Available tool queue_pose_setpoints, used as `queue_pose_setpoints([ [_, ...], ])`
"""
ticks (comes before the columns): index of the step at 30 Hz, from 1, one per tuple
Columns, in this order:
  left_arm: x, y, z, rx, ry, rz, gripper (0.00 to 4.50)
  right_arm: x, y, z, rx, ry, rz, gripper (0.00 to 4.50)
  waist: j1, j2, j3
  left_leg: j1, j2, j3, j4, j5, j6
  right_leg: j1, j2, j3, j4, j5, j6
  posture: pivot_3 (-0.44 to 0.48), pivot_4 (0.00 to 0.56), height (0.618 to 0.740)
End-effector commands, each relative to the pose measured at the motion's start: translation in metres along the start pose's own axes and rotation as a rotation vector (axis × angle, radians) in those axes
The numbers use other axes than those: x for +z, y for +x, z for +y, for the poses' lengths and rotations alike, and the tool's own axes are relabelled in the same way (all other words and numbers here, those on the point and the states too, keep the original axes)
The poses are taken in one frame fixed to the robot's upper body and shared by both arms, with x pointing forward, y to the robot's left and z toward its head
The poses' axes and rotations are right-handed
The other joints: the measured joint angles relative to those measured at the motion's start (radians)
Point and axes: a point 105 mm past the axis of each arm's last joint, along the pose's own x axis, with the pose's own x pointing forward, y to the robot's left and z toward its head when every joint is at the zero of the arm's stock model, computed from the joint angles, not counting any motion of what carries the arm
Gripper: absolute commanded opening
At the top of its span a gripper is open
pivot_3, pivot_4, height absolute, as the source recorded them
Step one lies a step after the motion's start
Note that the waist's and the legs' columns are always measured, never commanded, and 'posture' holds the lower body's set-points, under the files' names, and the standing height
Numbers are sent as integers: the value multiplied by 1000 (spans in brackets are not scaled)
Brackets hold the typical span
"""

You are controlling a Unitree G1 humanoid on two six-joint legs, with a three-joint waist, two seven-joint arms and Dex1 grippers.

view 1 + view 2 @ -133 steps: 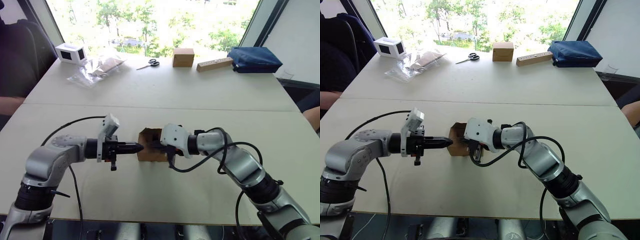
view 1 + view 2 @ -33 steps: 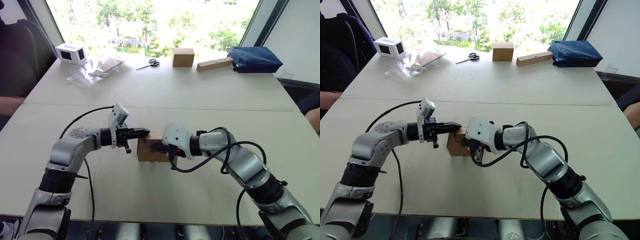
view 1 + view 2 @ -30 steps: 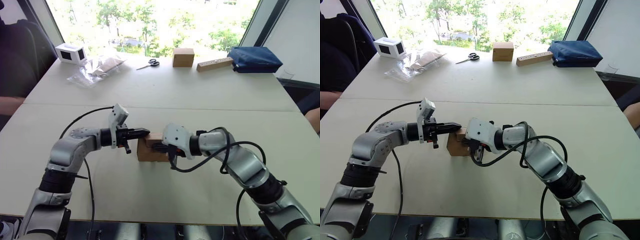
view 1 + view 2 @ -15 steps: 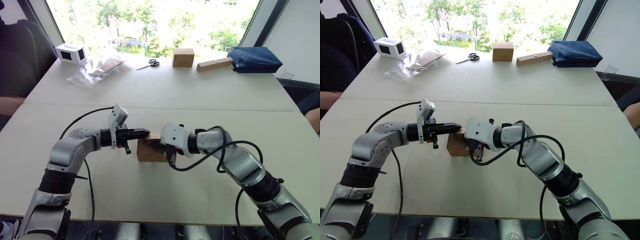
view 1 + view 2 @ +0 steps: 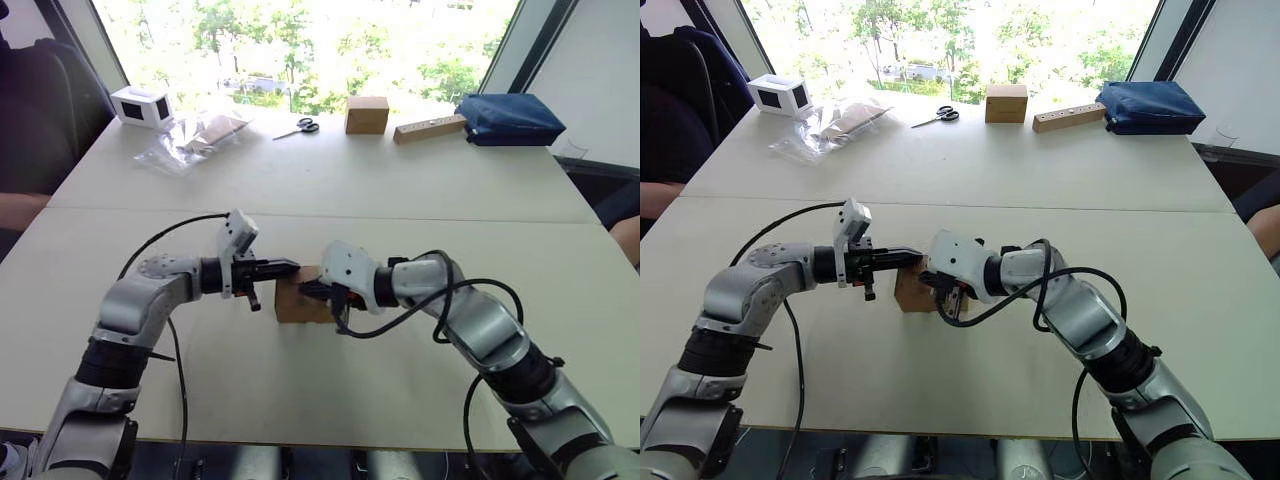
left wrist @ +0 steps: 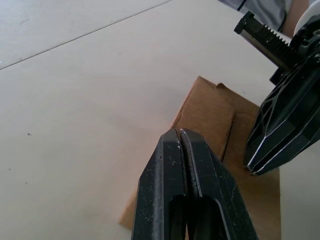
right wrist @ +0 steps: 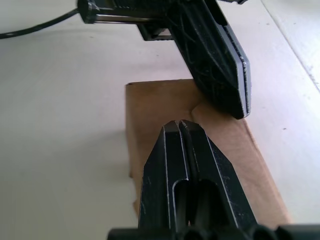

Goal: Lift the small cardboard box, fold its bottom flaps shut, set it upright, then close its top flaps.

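The small cardboard box [image 5: 292, 309] stands on the near table, between my two arms. My left gripper [image 5: 292, 265] is shut and reaches in from the left, its tip over the box's upper face. From the right, my right gripper [image 5: 304, 290] is also shut, with its tip on that same face. The top flaps [image 6: 212, 112] lie flat, with a seam running between them. In the right wrist view, my right gripper [image 7: 178, 124] rests on the brown face [image 7: 150, 112], its tip apart from the left fingers [image 7: 220, 65]. The bottom flaps are hidden under the box.
Along the far edge sit a white box [image 5: 141, 105], a plastic bag [image 5: 195, 138], scissors [image 5: 298, 126], a squarer brown box [image 5: 367, 114], a wooden block [image 5: 429, 128] and a blue bag [image 5: 508, 118]. A person's arm [image 5: 20, 208] shows at the left edge.
Since 4.4 s ago, the left gripper has moved in over the box, whose raised flaps now lie flat. Over the last second, both grippers have barely shifted.
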Motion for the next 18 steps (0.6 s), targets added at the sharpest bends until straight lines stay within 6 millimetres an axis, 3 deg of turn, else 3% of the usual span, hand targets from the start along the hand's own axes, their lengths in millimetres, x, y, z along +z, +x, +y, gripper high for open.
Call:
queue_pose_setpoints([
  [1, -14, 0, 1, 7, 10, 57, 48, 5, -18, -6, -45, 28, -48, 0, 0, 0, 0, 0, 0, 0, 0, 0, 0, 0, 0, 0, 0, 0, 0, 0, 150, 740],
  [5, -1, -2, 4, 14, -13, -10, 48, 9, -32, -17, -101, 90, -109, 0, -1, 0, 0, 0, 0, 0, 0, 0, 0, 0, 0, 0, 0, 0, 0, 0, 150, 740],
  [11, 40, -12, -1, -16, -68, -164, 48, 12, -40, -33, -176, 90, -145, 0, -1, 0, 0, 0, 0, 0, 0, 0, 0, -1, 0, 0, 0, 0, 0, 0, 150, 740],
  [18, 33, -10, -20, -42, 16, -57, 48, 11, -30, -32, -154, 61, -132, 0, -2, 0, 0, 0, 0, 0, 0, 0, 0, -1, 0, 0, 0, 0, 0, 0, 150, 740],
])
